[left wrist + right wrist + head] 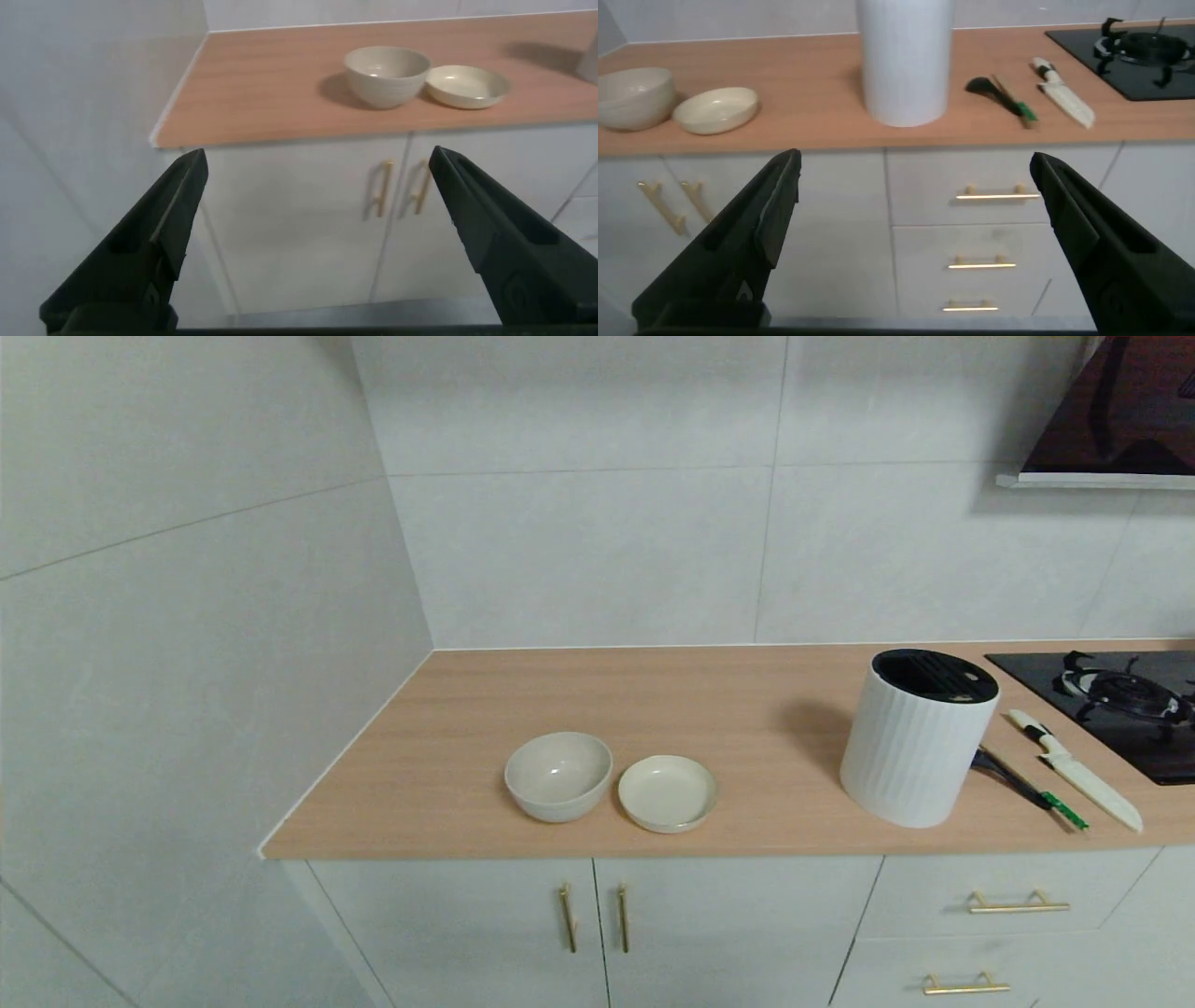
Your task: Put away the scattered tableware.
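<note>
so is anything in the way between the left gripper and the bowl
Nothing visible. The left gripper is open before the cabinet doors; the bowl sits near the counter's front edge, the plate beside it.

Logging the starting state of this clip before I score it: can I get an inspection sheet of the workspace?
Surface: wooden countertop, dry and unmarked.
Job's things: bowl and shallow dish side by side near the front edge, both empty. White ribbed holder upright to the robot's right. Black utensil and white knife lie flat between the holder and the stove.
Clutter: nothing seen.
Grippers: left gripper and right gripper both open, holding nothing, below counter level facing the cabinets.
Cables: nothing seen.
Surroundings: tiled wall, gas stove, range hood.
</note>
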Available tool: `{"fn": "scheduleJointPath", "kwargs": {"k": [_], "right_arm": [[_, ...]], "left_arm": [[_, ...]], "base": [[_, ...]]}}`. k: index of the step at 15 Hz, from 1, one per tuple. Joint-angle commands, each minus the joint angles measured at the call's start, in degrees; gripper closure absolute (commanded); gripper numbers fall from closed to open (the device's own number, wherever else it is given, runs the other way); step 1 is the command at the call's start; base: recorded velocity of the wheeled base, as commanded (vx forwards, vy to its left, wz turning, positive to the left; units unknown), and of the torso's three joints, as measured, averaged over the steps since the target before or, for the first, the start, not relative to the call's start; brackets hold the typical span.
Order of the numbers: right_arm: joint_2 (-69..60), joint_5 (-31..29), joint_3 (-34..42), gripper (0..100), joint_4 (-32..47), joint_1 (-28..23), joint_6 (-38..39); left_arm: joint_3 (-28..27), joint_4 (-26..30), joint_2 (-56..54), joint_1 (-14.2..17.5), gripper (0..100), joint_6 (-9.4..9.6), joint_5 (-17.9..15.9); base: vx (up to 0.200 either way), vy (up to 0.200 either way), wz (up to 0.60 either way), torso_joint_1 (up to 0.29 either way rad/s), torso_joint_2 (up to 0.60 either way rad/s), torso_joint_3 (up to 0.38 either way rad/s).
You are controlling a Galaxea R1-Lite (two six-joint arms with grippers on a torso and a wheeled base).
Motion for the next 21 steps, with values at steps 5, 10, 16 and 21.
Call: {"fn": "scheduleJointPath", "kwargs": {"k": [5,10,16,21], "right_arm": [[0.0,0.0,0.0,0,0.0,0.0,0.0],[0.0,0.0,0.0,0,0.0,0.0,0.0],[0.0,0.0,0.0,0,0.0,0.0,0.0],[0.0,0.0,0.0,0,0.0,0.0,0.0]], "left_arm": [[0.0,0.0,0.0,0.0,0,0.08,0.0],[0.0,0.1,0.0,0.0,0,0.08,-0.1],[0.0,0.0,0.0,0.0,0,0.08,0.0],[0.0,0.0,0.0,0.0,0,0.08,-0.1]], "base": [[0.0,0.16,0.0,0.003,0.0,0.004],[0.0,0.0,0.0,0.0,0.0,0.0],[0.0,0.0,0.0,0.0,0.0,0.0],[0.0,0.0,0.0,-0.051,0.11,0.059]]}}
